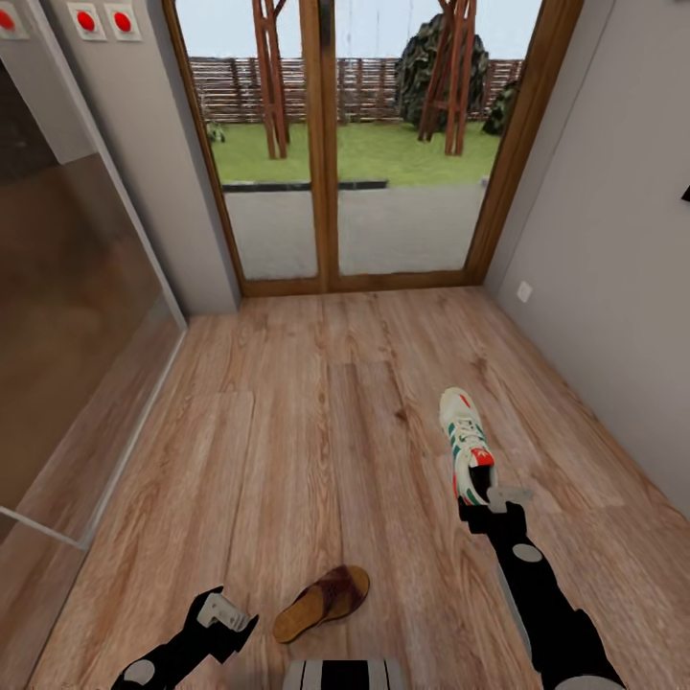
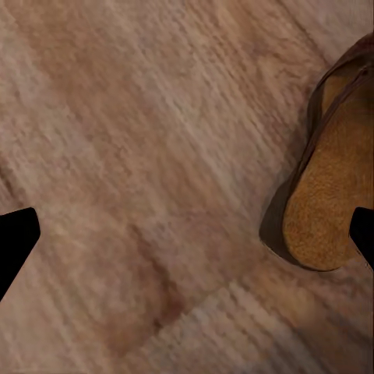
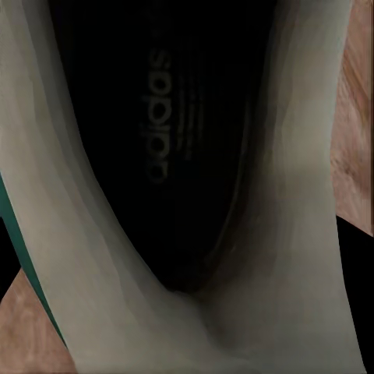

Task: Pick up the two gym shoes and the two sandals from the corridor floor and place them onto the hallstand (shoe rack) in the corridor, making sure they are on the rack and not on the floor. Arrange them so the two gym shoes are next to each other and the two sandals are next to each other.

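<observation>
Brown woven-strap sandal [image 1: 321, 603] lies on wood-grain floor [image 1: 287, 431]; cream sneaker [image 1: 467, 445] beyond.

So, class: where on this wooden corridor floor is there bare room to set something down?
The light brown plank floor lies bare between the glass doors and the white green-striped sneaker. It is crowded near the robot: the brown tan-insoled sandal, the left gripper, and the right gripper at the sneaker's heel.
</observation>
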Robot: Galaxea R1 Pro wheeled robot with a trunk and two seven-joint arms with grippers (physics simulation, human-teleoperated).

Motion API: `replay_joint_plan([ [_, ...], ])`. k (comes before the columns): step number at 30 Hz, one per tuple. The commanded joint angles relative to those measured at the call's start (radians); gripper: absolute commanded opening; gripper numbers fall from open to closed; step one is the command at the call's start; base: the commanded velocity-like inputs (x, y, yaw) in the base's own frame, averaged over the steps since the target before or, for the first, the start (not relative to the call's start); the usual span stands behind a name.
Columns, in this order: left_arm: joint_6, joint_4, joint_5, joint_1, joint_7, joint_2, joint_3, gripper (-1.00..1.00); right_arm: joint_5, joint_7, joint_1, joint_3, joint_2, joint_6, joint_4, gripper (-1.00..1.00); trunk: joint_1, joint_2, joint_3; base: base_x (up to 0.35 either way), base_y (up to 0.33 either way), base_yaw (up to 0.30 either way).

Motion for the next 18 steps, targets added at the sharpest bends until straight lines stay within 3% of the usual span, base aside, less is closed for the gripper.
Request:
replay_joint_plan([
  [1, -0.004, 0.0, -0.009, -0.016, -0.006, -0.007, 0.008, 1.0, 0.009, 0.008, 0.0, 0.0, 0.004, 0.033, -0.043, -1.0, 0.0, -0.001, -0.006, 0.0, 0.0, 0.0],
  [7, -0.005, 0.008, -0.012, -0.04, -0.009, -0.025, 0.005, 1.0, 0.011, 0.112, 0.0, -0.002, 0.007, 0.098, -0.109, -1.0, 0.003, -0.002, -0.039, 0.0, 0.0, 0.0],
  [14, -0.004, 0.009, -0.022, -0.041, -0.007, -0.024, 0.005, 1.0, 0.014, 0.123, 0.0, -0.002, 0.006, 0.101, -0.132, -1.0, 0.006, -0.004, -0.074, 0.0, 0.0, 0.0],
  [18, -0.004, 0.008, -0.022, -0.04, -0.007, -0.023, 0.004, 1.0, 0.014, 0.123, 0.0, -0.002, 0.006, 0.101, -0.133, -1.0, 0.006, -0.004, -0.074, 0.0, 0.0, -0.087],
])
